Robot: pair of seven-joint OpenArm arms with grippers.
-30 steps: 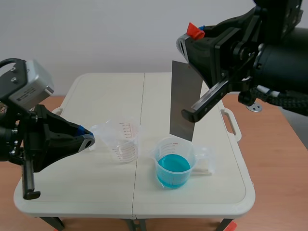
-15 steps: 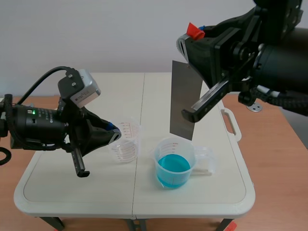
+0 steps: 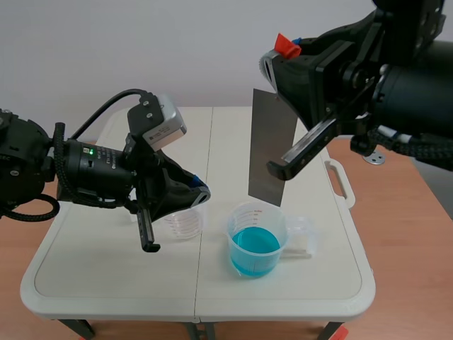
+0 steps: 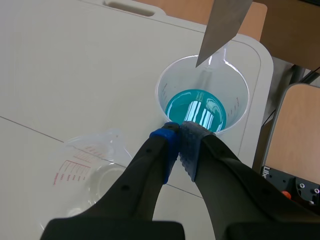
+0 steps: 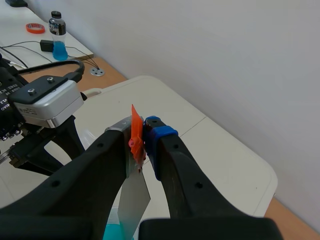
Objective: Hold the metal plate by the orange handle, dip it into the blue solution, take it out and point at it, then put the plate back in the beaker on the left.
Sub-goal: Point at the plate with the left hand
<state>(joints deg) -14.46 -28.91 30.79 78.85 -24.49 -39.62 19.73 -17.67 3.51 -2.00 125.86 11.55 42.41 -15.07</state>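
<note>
My right gripper [image 3: 282, 51] is shut on the orange handle [image 5: 135, 137] of the grey metal plate [image 3: 271, 146], which hangs upright above the beaker of blue solution [image 3: 256, 239]. The plate's lower corner [image 4: 224, 25] hovers just over that beaker's rim [image 4: 202, 101]. My left gripper [image 3: 201, 193] is shut on nothing; its tips [image 4: 179, 134] point toward the blue beaker, low over the table. The empty clear beaker [image 3: 182, 219] stands to the left, partly hidden behind my left gripper in the scene view, and lies beside and under the fingers as the clear beaker [image 4: 85, 170] in the left wrist view.
The white folding table [image 3: 106, 276] has a centre seam and a side handle [image 3: 338, 177] at the right. A bottle of blue liquid [image 5: 58, 36] and a tape roll [image 5: 35, 28] sit on a far desk. A chair [image 4: 290, 140] stands beyond the table's edge.
My left arm has swung rightward across the table, its shut gripper moving from left of the empty beaker to in front of it, toward the blue beaker. The right arm and plate stayed still.
</note>
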